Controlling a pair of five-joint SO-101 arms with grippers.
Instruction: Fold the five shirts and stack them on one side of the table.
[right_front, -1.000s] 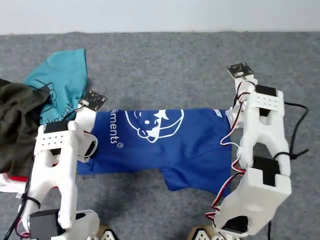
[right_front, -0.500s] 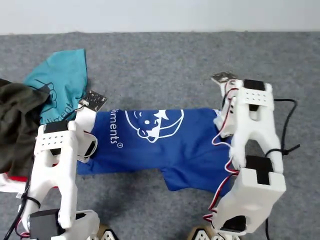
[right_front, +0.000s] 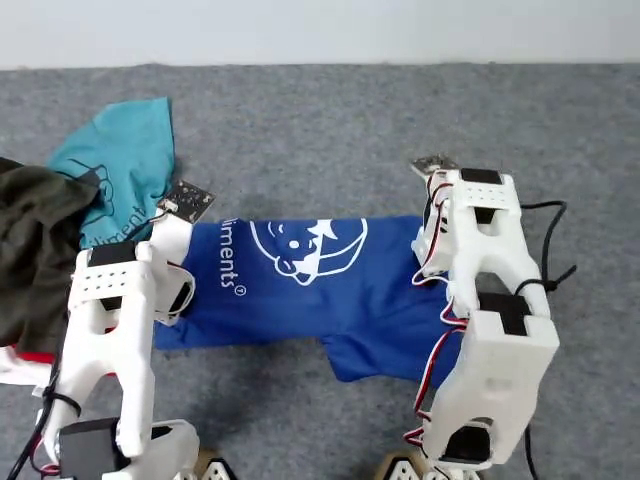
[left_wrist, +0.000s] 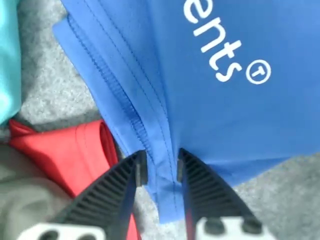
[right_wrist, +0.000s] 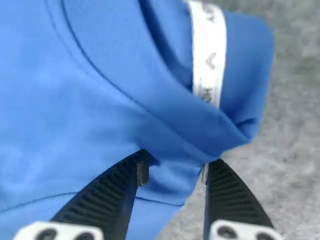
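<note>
A blue shirt (right_front: 320, 285) with white print lies part-folded across the middle of the grey table (right_front: 300, 130). My left gripper (left_wrist: 159, 167) is part open over the blue shirt's stitched hem (left_wrist: 125, 100) at its left end, next to a red shirt (left_wrist: 70, 150). My right gripper (right_wrist: 172, 172) is open at the blue shirt's collar end (right_wrist: 200, 120), where a white neck label (right_wrist: 207, 55) shows. In the high view the right arm (right_front: 475, 250) stands over the shirt's right end and the left arm (right_front: 125, 290) over its left end.
A teal shirt (right_front: 120, 160) and a dark olive shirt (right_front: 35, 250) lie heaped at the far left, with red fabric (right_front: 20, 357) under them. The table's back edge meets a pale wall (right_front: 320, 30).
The right arm has moved left over the blue shirt's collar end. The left arm has stayed still.
</note>
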